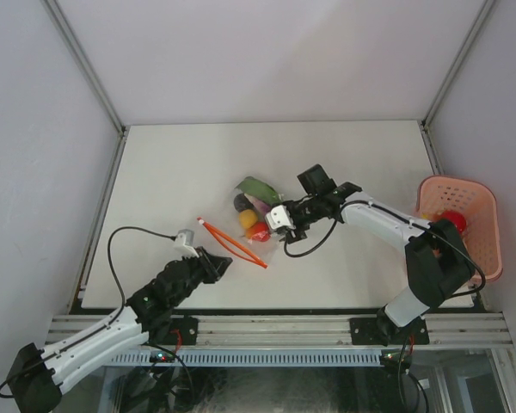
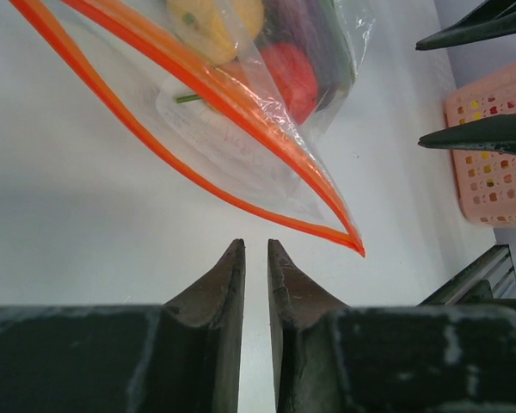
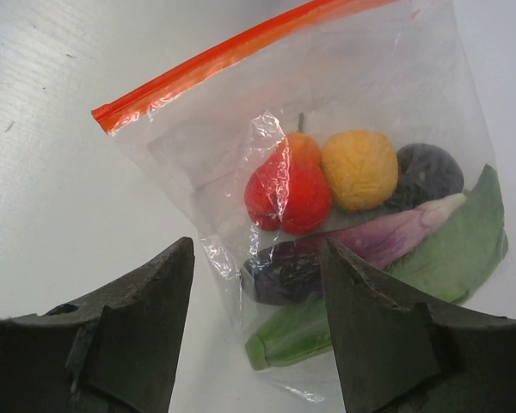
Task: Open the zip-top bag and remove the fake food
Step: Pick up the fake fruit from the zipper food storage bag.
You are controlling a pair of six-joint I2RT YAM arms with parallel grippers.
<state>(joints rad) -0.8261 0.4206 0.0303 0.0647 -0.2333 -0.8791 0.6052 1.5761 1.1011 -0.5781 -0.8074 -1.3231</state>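
Note:
The clear zip-top bag (image 1: 234,232) lies mid-table, its orange zip strip (image 2: 198,172) parted into two diverging lines that meet at a corner. The fake food (image 1: 251,215) sits inside it: a red piece (image 3: 288,189), a yellow-orange one (image 3: 359,169), a dark purple one (image 3: 426,172) and a long green one (image 3: 447,249). My left gripper (image 2: 256,248) hovers just short of the zip corner, with only a slim gap between its jaws and nothing in it. My right gripper (image 3: 258,245) stands open, its fingers hovering above the bag's side edge by the red and purple pieces.
A pink perforated basket (image 1: 482,200) stands at the table's right edge with a red item (image 1: 451,220) in it. In the left wrist view the basket (image 2: 490,172) shows behind the right gripper's dark fingers (image 2: 482,136). Grey walls enclose the table.

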